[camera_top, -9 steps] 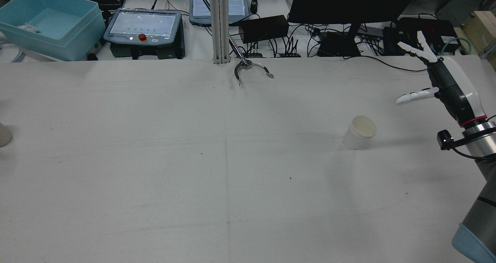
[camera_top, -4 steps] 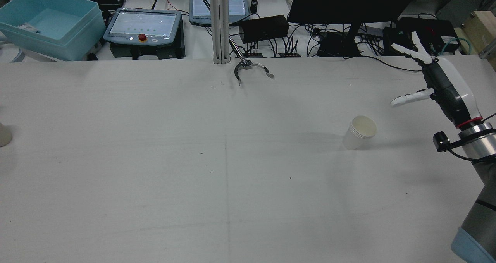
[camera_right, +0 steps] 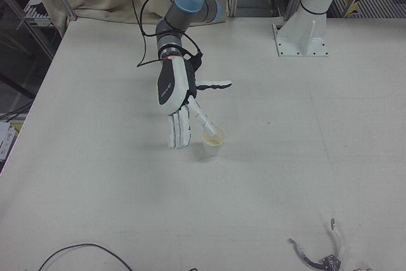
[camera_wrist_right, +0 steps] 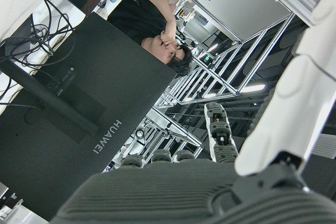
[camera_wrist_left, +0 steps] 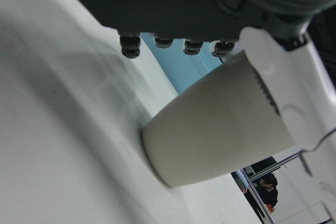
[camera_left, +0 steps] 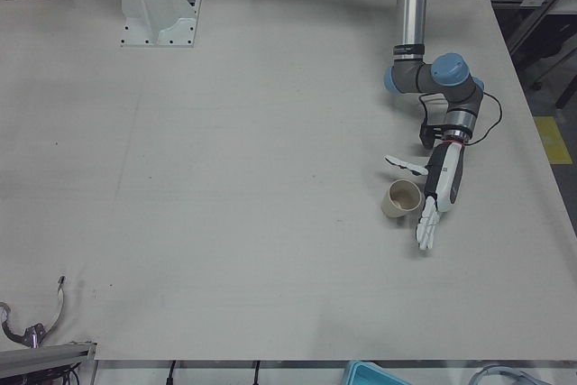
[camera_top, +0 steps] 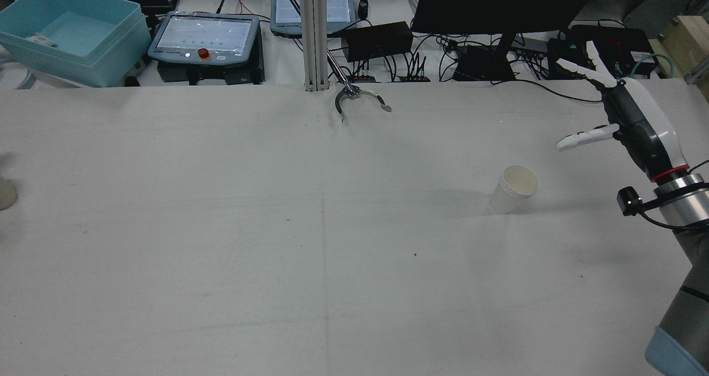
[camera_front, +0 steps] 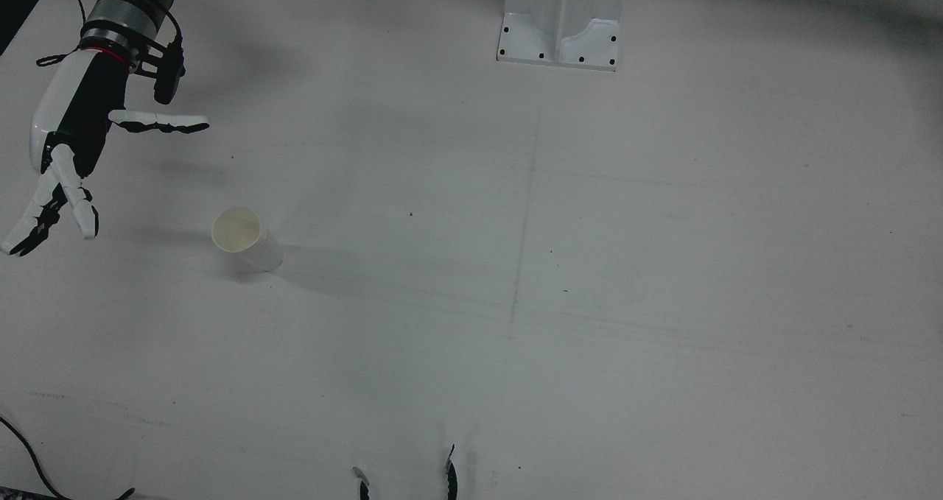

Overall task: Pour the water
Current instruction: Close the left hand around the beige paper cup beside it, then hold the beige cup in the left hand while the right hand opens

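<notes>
My right hand [camera_top: 620, 107] hangs empty, fingers spread, beside and above the paper cup [camera_top: 515, 189], which stands upright on the bench [camera_top: 277, 226], not touched. Best approach: descend level, wrap mid-wall gently; thin paper likely crushes or tips. Left hand [camera_wrist_left: 294, 93]: against a second cup [camera_wrist_left: 215, 124]; grip unclear.

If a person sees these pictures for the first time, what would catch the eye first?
Probably the right hand, white and black, open with fingers spread, hanging above the table's right side in the rear view. Next, the paper cup standing upright and alone near it, untouched. The left hand view is filled by another cup, seen close against the left hand.
</notes>
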`<state>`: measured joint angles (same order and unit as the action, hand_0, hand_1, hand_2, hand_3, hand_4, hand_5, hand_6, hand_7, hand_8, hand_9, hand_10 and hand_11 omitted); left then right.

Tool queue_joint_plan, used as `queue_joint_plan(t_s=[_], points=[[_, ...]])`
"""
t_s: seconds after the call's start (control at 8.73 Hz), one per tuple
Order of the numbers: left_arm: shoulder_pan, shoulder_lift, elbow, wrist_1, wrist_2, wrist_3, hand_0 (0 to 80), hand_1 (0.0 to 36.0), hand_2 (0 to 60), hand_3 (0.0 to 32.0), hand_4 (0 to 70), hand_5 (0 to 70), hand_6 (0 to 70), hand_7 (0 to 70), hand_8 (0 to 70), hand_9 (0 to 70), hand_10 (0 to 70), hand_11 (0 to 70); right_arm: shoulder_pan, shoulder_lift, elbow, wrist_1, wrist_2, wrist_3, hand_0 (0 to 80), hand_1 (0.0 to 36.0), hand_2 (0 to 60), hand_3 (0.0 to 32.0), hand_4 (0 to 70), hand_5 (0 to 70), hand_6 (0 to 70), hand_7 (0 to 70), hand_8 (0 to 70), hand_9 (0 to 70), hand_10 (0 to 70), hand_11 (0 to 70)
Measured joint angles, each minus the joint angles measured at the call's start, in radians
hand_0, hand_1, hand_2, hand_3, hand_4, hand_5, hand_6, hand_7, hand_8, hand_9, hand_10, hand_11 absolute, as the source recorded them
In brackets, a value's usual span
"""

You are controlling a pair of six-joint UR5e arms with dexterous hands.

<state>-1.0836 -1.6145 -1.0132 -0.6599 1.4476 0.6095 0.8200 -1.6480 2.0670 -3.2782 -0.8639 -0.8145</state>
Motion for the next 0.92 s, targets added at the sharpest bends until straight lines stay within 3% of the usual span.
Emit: queue_joint_plan(t_s=[0.23, 0.34, 0.46, 0.57, 0.69, 0.8, 0.92], points=[[0.004, -0.022, 0.016, -0.001, -0.001, 0.000, 48.5, 7.8, 0.0, 5.0, 8.0, 0.0, 0.0, 7.4, 0.0, 0.0, 4.6, 8.4, -0.006, 0.000, 0.017, -0.022, 0.000, 0.002, 49.9, 7.3, 0.0, 1.2, 11.0, 4.4, 0.0, 0.0, 1.4, 2.2, 0.0, 0.0], [0.005, -0.027, 0.017, -0.001, -0.001, 0.000, 49.9, 9.6, 0.0, 1.0, 11.4, 3.5, 0.0, 7.5, 0.0, 0.0, 4.8, 8.7, -0.011, 0.000, 0.020, -0.025, 0.000, 0.001, 49.8, 7.2, 0.0, 1.2, 10.9, 4.5, 0.0, 0.0, 1.5, 2.2, 0.0, 0.0], [0.005, -0.030, 0.017, -0.001, -0.001, 0.000, 51.5, 11.3, 0.0, 0.0, 16.3, 12.0, 0.0, 7.1, 0.0, 0.0, 5.0, 9.1, -0.013, 0.001, 0.021, -0.027, 0.000, 0.001, 49.6, 7.1, 0.0, 1.0, 11.0, 4.4, 0.0, 0.0, 1.5, 2.3, 0.0, 0.0], [0.005, -0.031, 0.017, -0.001, -0.001, 0.000, 51.7, 11.5, 0.0, 0.0, 17.5, 14.0, 0.0, 7.3, 0.0, 0.0, 5.0, 9.0, -0.016, 0.001, 0.021, -0.027, 0.000, 0.000, 49.6, 7.0, 0.0, 0.8, 10.9, 4.3, 0.0, 0.0, 1.6, 2.4, 0.0, 0.0], [0.005, -0.032, 0.016, 0.000, 0.000, 0.000, 51.7, 11.2, 0.0, 0.0, 21.9, 23.0, 0.0, 8.3, 0.0, 0.2, 4.9, 8.8, -0.017, 0.001, 0.020, -0.027, 0.000, 0.000, 49.7, 7.0, 0.0, 1.0, 10.8, 4.4, 0.0, 0.0, 1.7, 2.6, 0.0, 0.0], [0.005, -0.032, 0.015, 0.002, 0.001, -0.001, 51.6, 10.3, 0.0, 0.0, 36.4, 34.4, 0.0, 11.4, 0.0, 0.8, 5.5, 9.2, -0.018, 0.001, 0.018, -0.028, 0.000, 0.000, 49.6, 7.0, 0.0, 0.8, 10.8, 4.4, 0.0, 0.0, 1.8, 2.7, 0.0, 0.0], [0.005, -0.033, 0.012, 0.005, 0.002, 0.000, 53.9, 11.5, 0.0, 0.0, 46.4, 53.7, 0.0, 19.3, 0.0, 2.4, 6.1, 10.1, -0.018, 0.001, 0.016, -0.028, 0.000, 0.001, 49.6, 7.0, 0.0, 1.0, 10.7, 4.4, 0.0, 0.0, 1.9, 2.7, 0.0, 0.0]])
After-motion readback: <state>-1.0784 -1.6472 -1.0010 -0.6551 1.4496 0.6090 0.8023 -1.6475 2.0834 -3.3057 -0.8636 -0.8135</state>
